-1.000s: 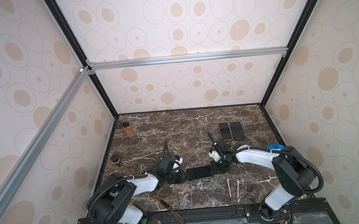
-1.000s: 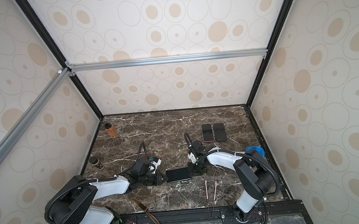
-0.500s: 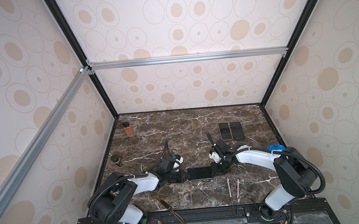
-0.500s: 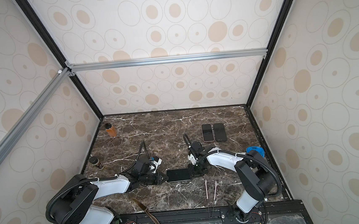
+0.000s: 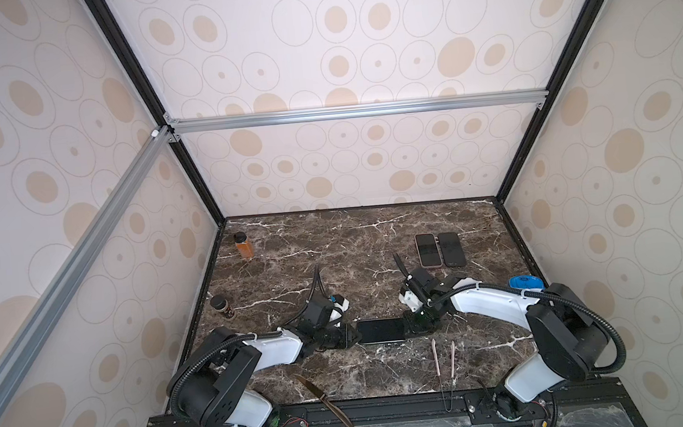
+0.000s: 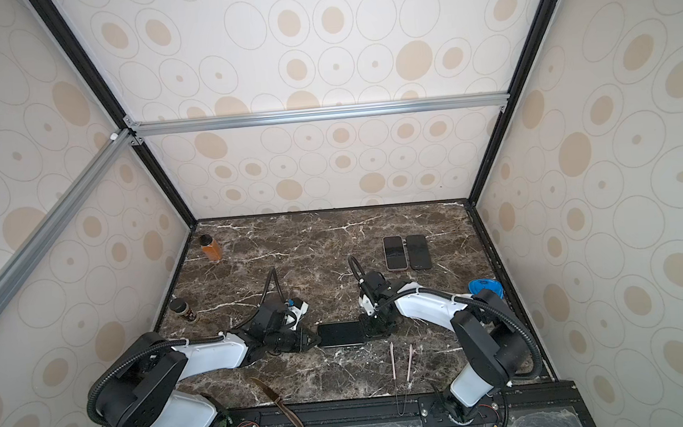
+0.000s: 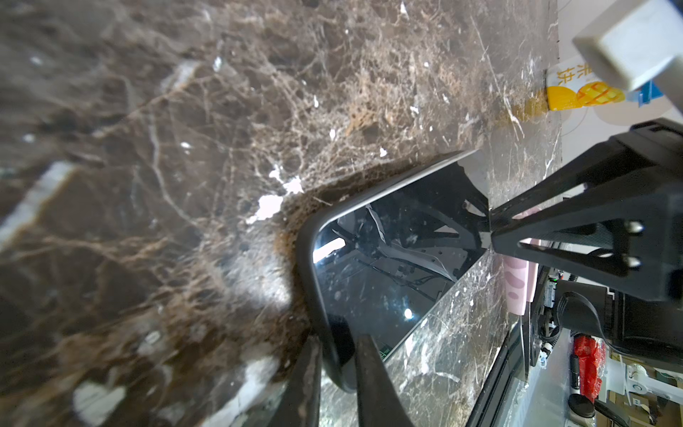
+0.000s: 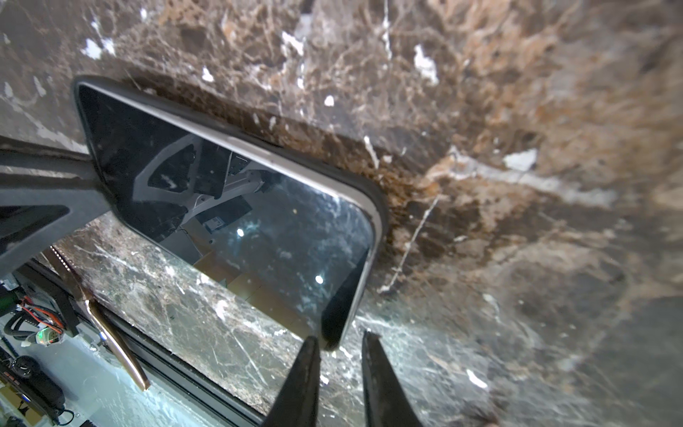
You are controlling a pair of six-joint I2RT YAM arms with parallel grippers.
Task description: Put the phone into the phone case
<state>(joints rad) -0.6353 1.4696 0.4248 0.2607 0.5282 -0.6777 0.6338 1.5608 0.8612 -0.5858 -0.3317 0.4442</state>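
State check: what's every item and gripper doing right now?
phone: flat, screen up
case: around phone, seating unclear
left gripper: shut on phone's end
right gripper: jaws slightly apart at phone's corner, grip unclear
back phones: flat, side by side
bottle: upright, capped
jar: upright, capped
knife: flat, handle past table edge
tongs: lying, open

Phone (image 5: 380,330) btw L pincer (image 5: 355,333) & R pincer (image 5: 409,328) (front-centre); two phones (image 5: 429,250) behind.

Cream walls (image 5: 338,35) with tan ovals; dark marble tabletop (image 5: 334,244); aluminium rail (image 5: 365,110).
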